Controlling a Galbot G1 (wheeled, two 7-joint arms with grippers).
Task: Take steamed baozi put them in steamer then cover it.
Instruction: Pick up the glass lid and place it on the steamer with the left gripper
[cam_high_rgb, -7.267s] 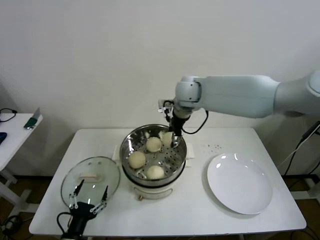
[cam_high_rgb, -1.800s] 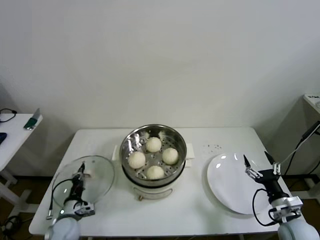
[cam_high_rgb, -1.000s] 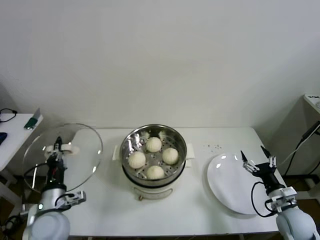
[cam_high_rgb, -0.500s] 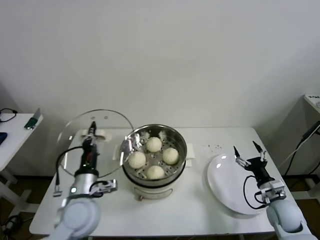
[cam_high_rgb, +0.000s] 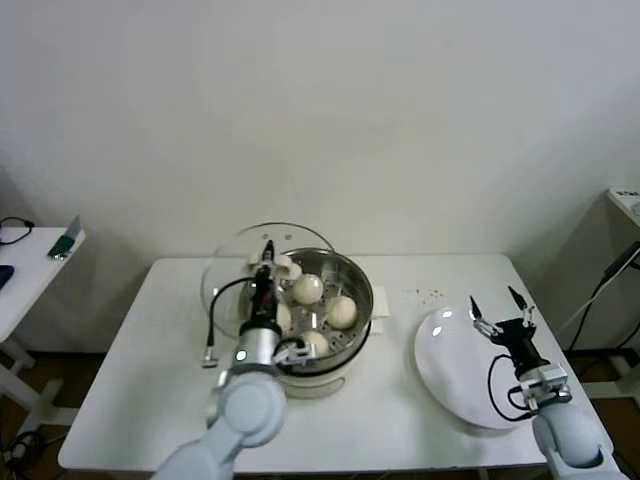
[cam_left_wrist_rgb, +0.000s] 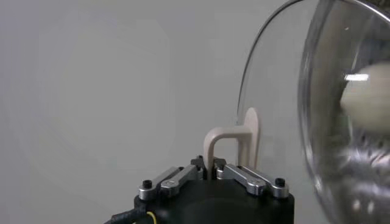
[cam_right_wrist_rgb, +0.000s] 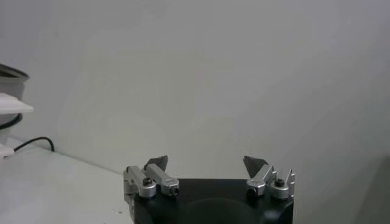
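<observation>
The 4 small round cream-white steamed baozi (cam_high_rgb: 308, 289) all sit inside the round shiny stainless-steel steamer (cam_high_rgb: 352, 279), atop its white pot base near the middle of the white table (cam_high_rgb: 400, 400), so the loading looks finished. What is left is the covering. The round clear glass cover (cam_high_rgb: 232, 272) with metal rim is held on edge, upright, at the steamer's left side, overlapping its rim but not laid down. The left gripper (cam_high_rgb: 266, 262) is clamped tight on the cover's cream-white bar handle (cam_left_wrist_rgb: 226, 141). The right gripper (cam_high_rgb: 500, 311) hangs with jaws spread and nothing between them, above the flat white round plate (cam_high_rgb: 455, 385).
</observation>
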